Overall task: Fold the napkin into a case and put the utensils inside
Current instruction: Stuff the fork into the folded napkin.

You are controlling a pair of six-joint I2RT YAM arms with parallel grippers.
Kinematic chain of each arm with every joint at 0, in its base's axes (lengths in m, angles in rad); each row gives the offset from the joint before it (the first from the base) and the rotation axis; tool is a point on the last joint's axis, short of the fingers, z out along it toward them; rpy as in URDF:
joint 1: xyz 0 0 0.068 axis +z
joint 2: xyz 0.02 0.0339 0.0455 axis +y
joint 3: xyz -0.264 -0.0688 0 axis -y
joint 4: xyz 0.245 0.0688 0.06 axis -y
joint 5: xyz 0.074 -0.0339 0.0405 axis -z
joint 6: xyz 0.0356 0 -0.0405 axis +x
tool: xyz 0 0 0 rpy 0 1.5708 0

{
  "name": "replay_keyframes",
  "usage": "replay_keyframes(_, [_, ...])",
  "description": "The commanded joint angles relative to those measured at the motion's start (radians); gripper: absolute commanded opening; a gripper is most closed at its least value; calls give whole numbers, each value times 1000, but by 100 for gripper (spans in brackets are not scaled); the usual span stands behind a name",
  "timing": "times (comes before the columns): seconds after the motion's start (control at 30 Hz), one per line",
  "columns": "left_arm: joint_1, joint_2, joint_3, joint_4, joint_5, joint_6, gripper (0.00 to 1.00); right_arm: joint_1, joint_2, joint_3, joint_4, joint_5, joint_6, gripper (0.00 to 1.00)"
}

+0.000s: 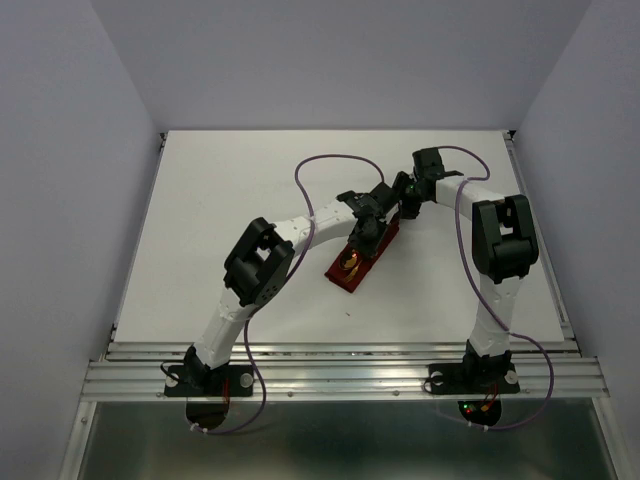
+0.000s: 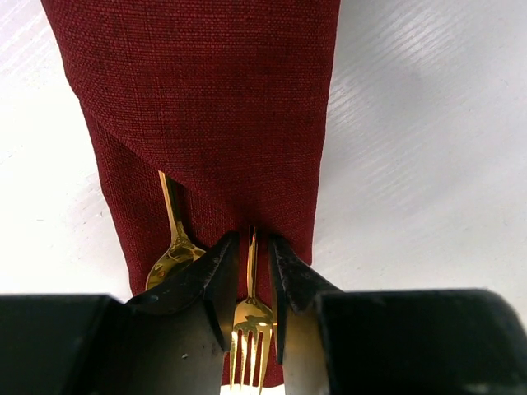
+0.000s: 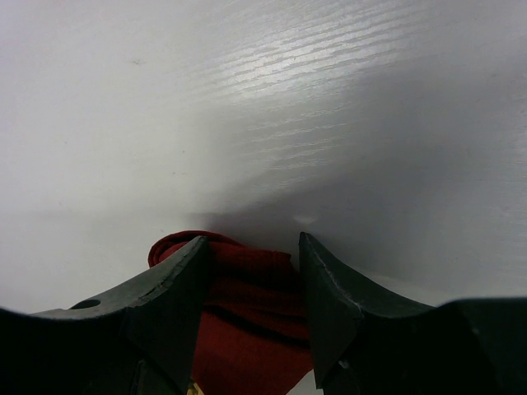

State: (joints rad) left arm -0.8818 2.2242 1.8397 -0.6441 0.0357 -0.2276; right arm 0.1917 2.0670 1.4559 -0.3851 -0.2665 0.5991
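The dark red case lies as a narrow oblong at the table's middle, and it fills only part of the left wrist view. A gold spoon and a gold fork lie with their handles tucked under its diagonal flap, bowl and tines sticking out. My left gripper stands over the case's open end. Its jaws are slightly apart, one on each side of the fork's thin neck, with a gap on both sides. My right gripper is open and straddles the far end of the case.
The white table has a raised rail along the left, right and near edges. Grey walls close in on three sides. Purple cables loop above both arms.
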Motion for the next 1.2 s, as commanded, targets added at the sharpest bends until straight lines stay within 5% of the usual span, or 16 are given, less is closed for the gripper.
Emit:
replay_keyframes(0.0, [3, -93, -31, 3, 0, -13, 32, 15, -27, -19, -18, 10, -9, 54])
replay_keyframes(0.43, [3, -115, -80, -8, 13, 4, 37, 25, -15, -12, -18, 12, -7, 55])
replay_keyframes(0.87, [7, -92, -112, -11, 35, 28, 31, 25, -12, -12, -20, 13, -5, 55])
replay_keyframes(1.0, [9, -95, -112, -12, 27, 25, 3, 25, -10, -11, -20, 13, -7, 55])
replay_keyframes(1.17, [9, -84, -56, -17, 30, 36, 0, 34, -11, -12, -20, 12, -4, 55])
